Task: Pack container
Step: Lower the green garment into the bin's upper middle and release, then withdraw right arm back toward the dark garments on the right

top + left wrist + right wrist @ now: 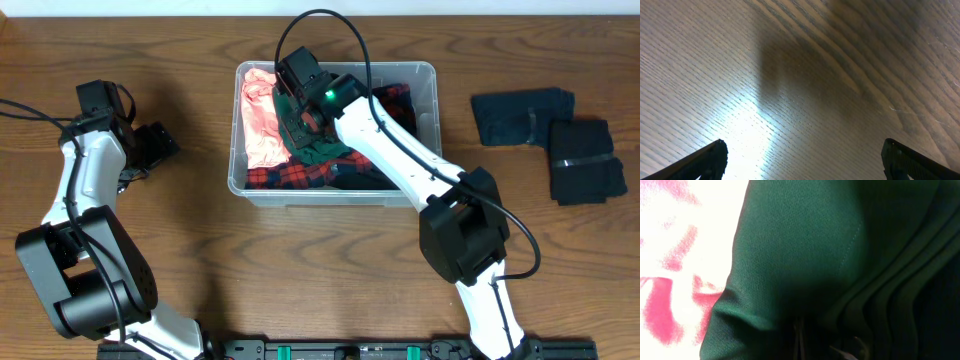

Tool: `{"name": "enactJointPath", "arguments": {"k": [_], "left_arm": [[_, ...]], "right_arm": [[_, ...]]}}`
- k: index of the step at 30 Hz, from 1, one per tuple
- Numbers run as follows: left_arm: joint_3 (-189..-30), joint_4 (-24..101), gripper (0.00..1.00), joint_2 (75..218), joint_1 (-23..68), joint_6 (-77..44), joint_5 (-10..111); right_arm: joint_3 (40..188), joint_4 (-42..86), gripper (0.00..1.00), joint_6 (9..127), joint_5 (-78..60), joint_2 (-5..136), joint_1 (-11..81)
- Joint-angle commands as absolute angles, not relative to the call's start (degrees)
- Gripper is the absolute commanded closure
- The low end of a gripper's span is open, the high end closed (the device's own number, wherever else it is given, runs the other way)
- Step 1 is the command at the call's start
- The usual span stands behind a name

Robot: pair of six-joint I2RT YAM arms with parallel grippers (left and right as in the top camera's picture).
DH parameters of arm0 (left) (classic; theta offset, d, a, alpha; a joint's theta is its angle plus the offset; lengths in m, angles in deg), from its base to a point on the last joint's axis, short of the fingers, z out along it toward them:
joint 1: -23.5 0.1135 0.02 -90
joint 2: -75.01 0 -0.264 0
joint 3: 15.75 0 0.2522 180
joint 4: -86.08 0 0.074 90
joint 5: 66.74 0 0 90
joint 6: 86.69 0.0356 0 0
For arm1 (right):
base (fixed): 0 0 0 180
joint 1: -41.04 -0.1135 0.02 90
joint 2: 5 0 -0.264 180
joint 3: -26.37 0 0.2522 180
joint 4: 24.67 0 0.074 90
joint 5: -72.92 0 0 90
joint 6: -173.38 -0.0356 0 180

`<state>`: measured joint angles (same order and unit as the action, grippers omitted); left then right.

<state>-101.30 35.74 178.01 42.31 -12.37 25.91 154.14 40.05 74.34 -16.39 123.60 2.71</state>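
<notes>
Wooden table (pixel 200 60): right gripper (pixel 298 118) low inside container (pixel 432 72), pressed into green garment (pixel 815 255), likely tamping load; jaws shut; left gripper (pixel 807 160) spread, empty, parked aside, well clear of container.

even light overhead, glare on the table (pixel 745 125), pink cloth (pixel 685 210) blown out white.

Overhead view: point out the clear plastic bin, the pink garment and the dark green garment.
Clear plastic rectangular bin (pixel 270 196), overhead view, on its front wall.
Pink fabric garment (pixel 262 125), overhead view, middle of the cloth.
Dark green fabric garment (pixel 322 153), overhead view, on its visible fold.
</notes>
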Motion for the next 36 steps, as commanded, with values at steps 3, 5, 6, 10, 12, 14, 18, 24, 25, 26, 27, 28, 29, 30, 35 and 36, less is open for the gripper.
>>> {"name": "enactJointPath", "arguments": {"k": [3,5,6,10,12,14,18,24,25,26,27,28,29,30,35,36], "left_arm": [[-101.0,35.7,0.02,178.4,42.4,-12.9,25.8],[-101.0,35.7,0.02,178.4,42.4,-12.9,25.8],[-101.0,35.7,0.02,178.4,42.4,-12.9,25.8],[-101.0,35.7,0.02,178.4,42.4,-12.9,25.8],[-101.0,35.7,0.02,178.4,42.4,-12.9,25.8],[-101.0,35.7,0.02,178.4,42.4,-12.9,25.8],[-101.0,35.7,0.02,178.4,42.4,-12.9,25.8],[-101.0,35.7,0.02,178.4,42.4,-12.9,25.8],[-101.0,35.7,0.02,178.4,42.4,-12.9,25.8],[-101.0,35.7,0.02,178.4,42.4,-12.9,25.8],[-101.0,35.7,0.02,178.4,42.5,-12.9,25.8],[-101.0,35.7,0.02,178.4,42.4,-12.9,25.8],[-101.0,35.7,0.02,178.4,42.5,-12.9,25.8],[-101.0,35.7,0.02,178.4,42.4,-12.9,25.8],[-101.0,35.7,0.02,178.4,42.4,-12.9,25.8],[-101.0,35.7,0.02,178.4,42.4,-12.9,25.8]], "right_arm": [[156.3,44.3,0.99,72.9,-15.5,126.5,4.5],[160.2,46.7,0.99,73.2,-15.5,126.4,5.2],[162.5,47.9,0.98,73.4,-15.5,126.4,5.5],[168.9,50.7,0.88,75.2,-15.5,126.4,6.5],[169.7,50.8,0.88,75.3,-15.8,126.4,6.9],[169.6,51.0,0.88,75.3,-16.1,126.4,7.3],[167.1,50.9,0.9,74.6,-19.0,126.6,8.0],[159.2,45.9,0.93,73.5,-22.9,126.6,9.0],[158.1,45.2,0.93,73.5,-22.9,126.6,9.2],[157.3,44.7,0.93,73.5,-22.9,126.6,9.4],[156.4,44.2,0.94,73.6,-22.9,126.6,9.6],[155.9,43.9,0.96,73.5,-22.9,126.6,9.9],[155.7,44.0,0.99,73.5,-22.9,126.6,10.3],[155.7,43.9,0.99,73.5,-22.9,126.6,10.6],[159.9,46.5,0.99,73.1,-22.6,125.2,11.7],[160.6,47.1,0.98,73.1,-22.6,124.7,11.8]]}}
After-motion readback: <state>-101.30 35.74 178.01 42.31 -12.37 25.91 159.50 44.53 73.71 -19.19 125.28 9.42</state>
